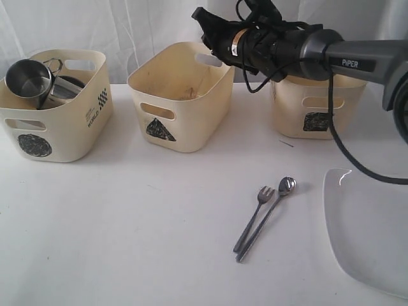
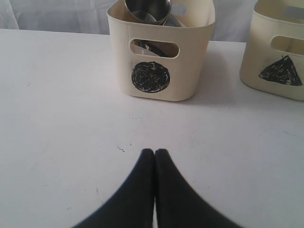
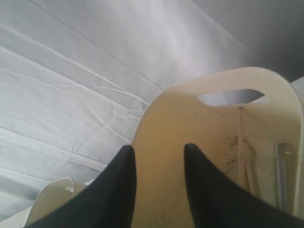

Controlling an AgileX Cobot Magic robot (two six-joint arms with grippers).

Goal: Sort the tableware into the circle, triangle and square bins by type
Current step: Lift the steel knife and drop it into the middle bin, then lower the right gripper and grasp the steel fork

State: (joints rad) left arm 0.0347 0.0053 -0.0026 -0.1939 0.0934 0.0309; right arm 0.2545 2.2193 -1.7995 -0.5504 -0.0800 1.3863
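Note:
A steel fork (image 1: 254, 217) and a steel spoon (image 1: 275, 205) lie side by side on the white table. The large white square plate (image 1: 370, 229) sits at the right edge. A steel mug (image 1: 29, 78) and another steel vessel (image 1: 64, 89) rest in the circle bin (image 1: 57, 121). My right gripper (image 1: 201, 16) hangs open and empty over the far rim of the triangle bin (image 1: 182, 108). In the right wrist view the gripper (image 3: 156, 148) looks into that bin (image 3: 204, 123), where a thin stick (image 3: 240, 142) and a steel piece (image 3: 285, 175) lean. My left gripper (image 2: 155, 152) is shut and empty, high over the table facing the circle bin (image 2: 159, 52).
The square bin (image 1: 315, 111) stands at the back right, partly behind the right arm and its cable (image 1: 347, 153). White curtains (image 1: 127, 22) close off the back. The triangle bin (image 2: 280, 57) shows beside the circle bin in the left wrist view.

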